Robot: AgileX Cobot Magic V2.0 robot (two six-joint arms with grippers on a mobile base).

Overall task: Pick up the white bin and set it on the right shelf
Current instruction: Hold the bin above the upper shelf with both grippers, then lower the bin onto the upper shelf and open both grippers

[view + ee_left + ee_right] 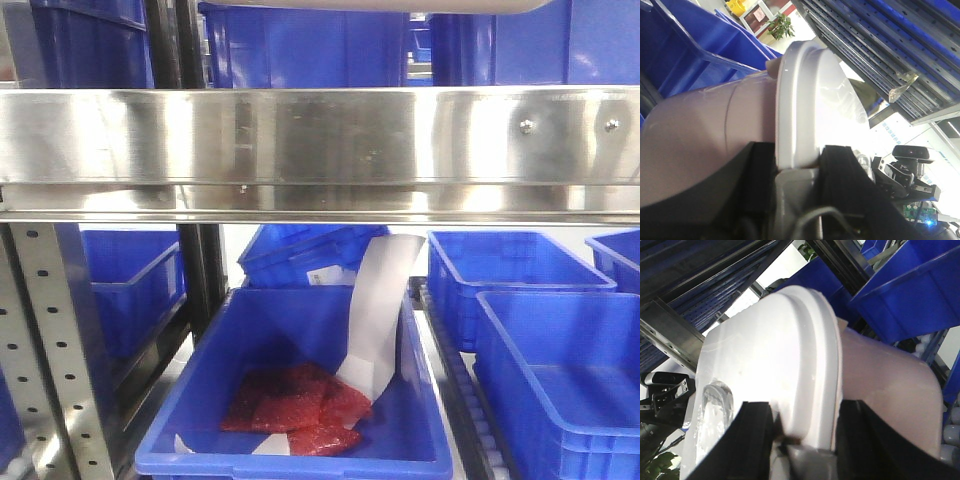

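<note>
White bin point(805, 90) clamped at lid rim, left fingers point(841, 175) and right fingers point(756, 435) at opposite ends: balanced two-arm hold, likely for lifting over right shelf rail point(320, 140).

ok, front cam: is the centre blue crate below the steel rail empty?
No, the centre blue crate holds red packets and a white paper strip leaning against its back wall.
</note>
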